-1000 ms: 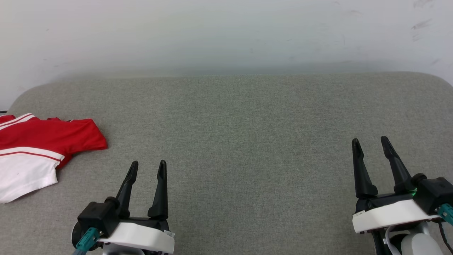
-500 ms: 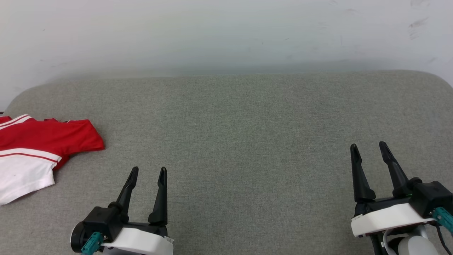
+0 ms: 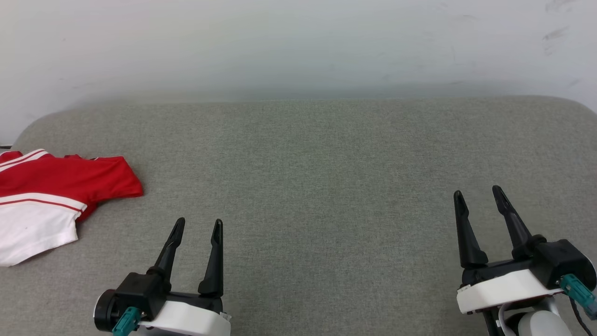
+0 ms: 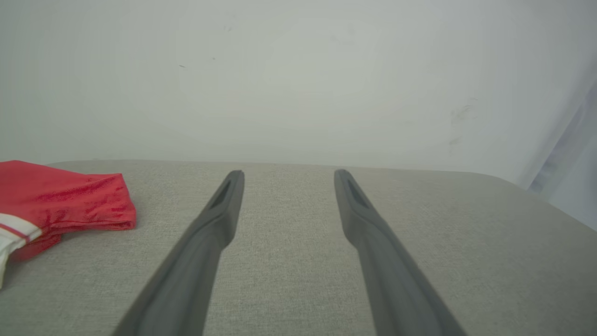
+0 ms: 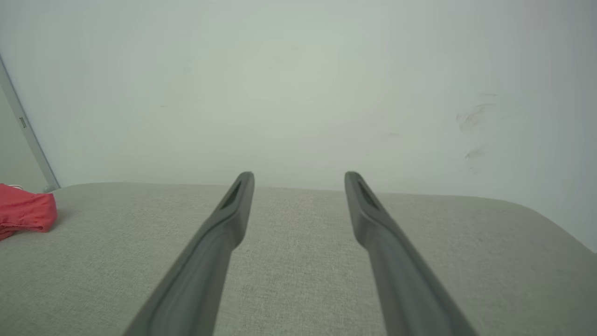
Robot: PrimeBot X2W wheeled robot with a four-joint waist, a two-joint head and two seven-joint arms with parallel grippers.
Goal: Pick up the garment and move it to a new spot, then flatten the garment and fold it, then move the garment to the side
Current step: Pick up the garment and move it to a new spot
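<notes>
The garment (image 3: 51, 191), a red jersey with a white, red-striped sleeve, lies folded at the left edge of the grey cushioned surface (image 3: 317, 154), partly cut off by the head view's left border. It also appears as the garment (image 4: 70, 203) at the left of the left wrist view and as a red corner of the garment (image 5: 25, 212) at the far left of the right wrist view. My left gripper (image 3: 199, 225) hovers open at lower left, to the right of the jersey and apart from it. At lower right, my right gripper (image 3: 475, 195) is open and holds nothing.
A pale wall (image 3: 298, 46) rises behind the surface's far edge. The cushion has rounded back corners at left and right. A wide stretch of grey fabric lies between and beyond the two grippers.
Both grippers have drawn back slightly toward the bottom of the head view, the right one also shifting a little left. The garment lies as before; both grippers stay open.
</notes>
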